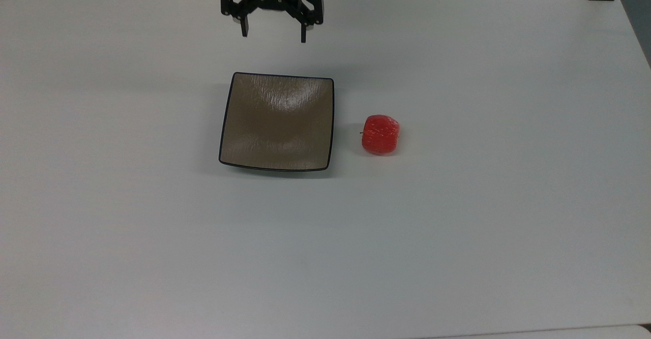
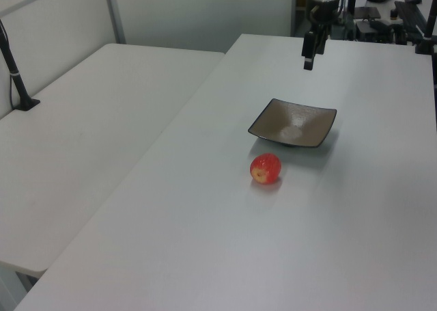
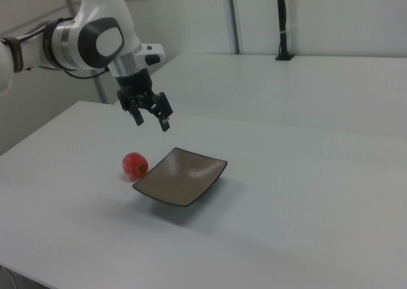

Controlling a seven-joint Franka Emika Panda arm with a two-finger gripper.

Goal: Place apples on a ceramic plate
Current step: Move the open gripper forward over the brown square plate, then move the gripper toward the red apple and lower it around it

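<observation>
We count one apple [image 1: 380, 134], right of center in the top view, one square plate [image 1: 277, 121] near the middle, one gripper [image 1: 273, 35] at the upper edge, and two white tables [image 2: 89, 140] in the left view.

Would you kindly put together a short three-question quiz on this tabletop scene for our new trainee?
1. True or false: the apple already lies on the ceramic plate.
2. In the top view, the apple sits on which side of the plate? A) the top view's left B) the top view's right C) on top of it
3. Fill in: the gripper hangs above the table with its fingers ____.

Key: 1. False, it rests on the table, apart from the plate. 2. B. 3. Open, holding nothing.
</observation>
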